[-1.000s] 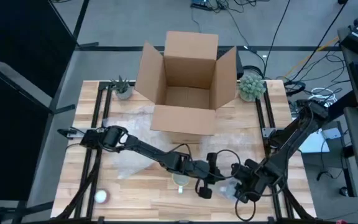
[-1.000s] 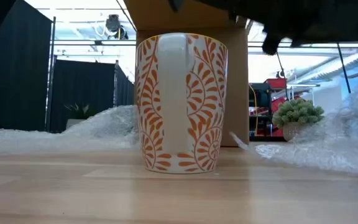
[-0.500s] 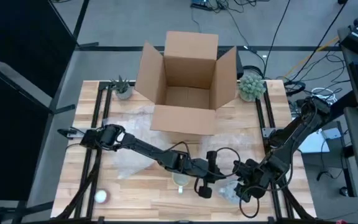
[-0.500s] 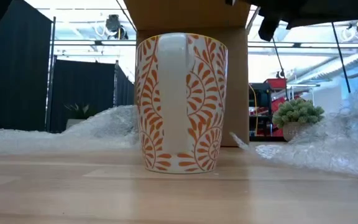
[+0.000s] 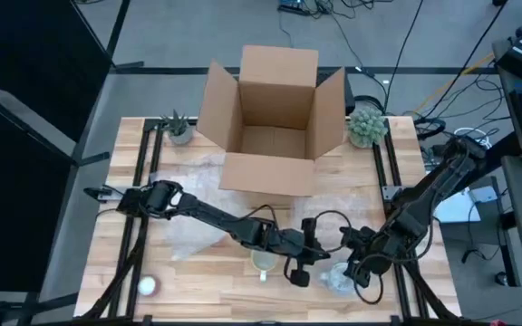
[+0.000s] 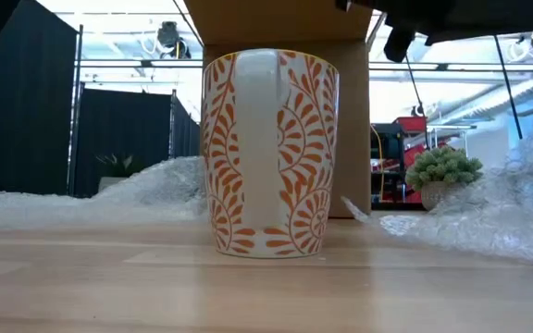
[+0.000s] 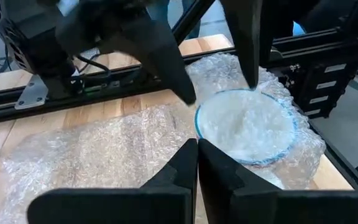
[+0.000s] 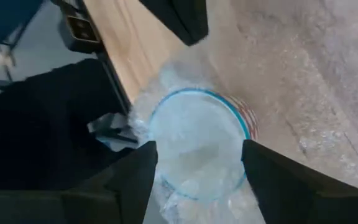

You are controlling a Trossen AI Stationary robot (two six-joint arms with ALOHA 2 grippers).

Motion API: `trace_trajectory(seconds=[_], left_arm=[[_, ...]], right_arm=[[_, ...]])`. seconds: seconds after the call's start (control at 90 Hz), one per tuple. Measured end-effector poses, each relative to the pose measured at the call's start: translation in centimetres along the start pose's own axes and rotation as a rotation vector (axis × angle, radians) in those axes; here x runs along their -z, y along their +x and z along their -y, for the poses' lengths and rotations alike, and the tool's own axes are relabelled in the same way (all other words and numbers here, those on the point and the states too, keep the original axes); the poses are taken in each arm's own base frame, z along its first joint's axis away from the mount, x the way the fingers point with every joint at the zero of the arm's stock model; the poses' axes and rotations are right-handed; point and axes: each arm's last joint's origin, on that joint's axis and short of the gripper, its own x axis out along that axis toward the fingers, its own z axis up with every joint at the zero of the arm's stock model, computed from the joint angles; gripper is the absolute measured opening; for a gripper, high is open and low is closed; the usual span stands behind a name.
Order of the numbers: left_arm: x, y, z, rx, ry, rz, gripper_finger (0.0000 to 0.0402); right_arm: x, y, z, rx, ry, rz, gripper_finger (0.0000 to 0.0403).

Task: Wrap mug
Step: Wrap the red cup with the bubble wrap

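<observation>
Toward the right edge of the tabletop (image 5: 198, 272), the blue-rimmed mug (image 7: 246, 124) sat stuffed on bubble wrap (image 7: 104, 149), the right tool (image 8: 197, 148) spread wide above it, probably to grip, the left tool (image 7: 197, 146) closed empty alongside

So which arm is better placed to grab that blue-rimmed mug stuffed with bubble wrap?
Probably the right. The right pincer hangs open directly over the mug, a finger each side; the left pincer is shut, off to one side.
</observation>
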Motion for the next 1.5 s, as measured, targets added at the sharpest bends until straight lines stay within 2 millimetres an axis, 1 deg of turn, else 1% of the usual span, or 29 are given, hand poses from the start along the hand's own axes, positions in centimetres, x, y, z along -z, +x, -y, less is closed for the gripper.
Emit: trace_trajectory(seconds=[0.089,0.178,0.267,0.344,0.433,0.578,0.711,0.822,1.056,1.178,1.267,1.322,1.389,1.5], left_arm=[[0.0,0.0,0.0,0.001,0.0,-0.001,0.0],[0.0,0.0,0.0,0.005,0.0,-0.005,0.0],[0.0,0.0,0.0,0.008,0.0,-0.004,0.0],[0.0,0.0,0.0,0.009,0.0,-0.003,0.0],[0.0,0.0,0.0,0.011,0.0,-0.003,0.0],[0.1,0.0,0.1,0.018,0.0,-0.004,0.0],[0.1,0.0,0.1,0.021,0.001,-0.005,0.0],[0.1,0.0,0.1,0.021,0.001,-0.006,0.0],[0.1,0.0,0.2,0.021,0.0,-0.005,0.0],[0.1,0.0,0.2,0.022,0.001,-0.004,0.0],[0.1,0.0,0.2,0.021,0.001,-0.003,0.0],[0.1,0.0,0.2,0.022,0.001,-0.003,0.0],[0.1,0.0,0.2,0.021,0.0,0.001,0.0],[0.1,0.0,0.2,0.022,0.001,-0.001,0.0]], right_arm=[[-0.5,-1.6,0.8,-0.007,0.018,0.029,0.0222],[-1.2,-2.9,1.8,0.029,0.054,0.135,0.0222],[-1.9,-3.5,3.1,0.155,0.048,0.289,0.0222],[-2.5,-3.5,4.3,0.302,0.037,0.393,0.0222],[-3.2,-2.6,6.0,0.438,0.075,0.395,0.0222],[-3.6,0.0,9.1,0.56,0.15,0.38,0.0222],[-3.9,2.6,12.2,0.566,0.222,0.339,0.0222],[-4.3,4.1,13.9,0.532,0.244,0.371,0.0222],[-5.1,5.5,17.0,0.539,0.271,0.421,0.0222],[-5.3,6.0,18.2,0.53,0.281,0.441,0.0219],[-5.1,6.2,18.8,0.536,0.274,0.421,0.0201],[-5.0,6.2,19.0,0.536,0.267,0.405,0.0177],[-4.9,6.2,19.1,0.536,0.258,0.382,0.0141],[-4.8,6.3,18.9,0.514,0.231,0.333,0.0056]])
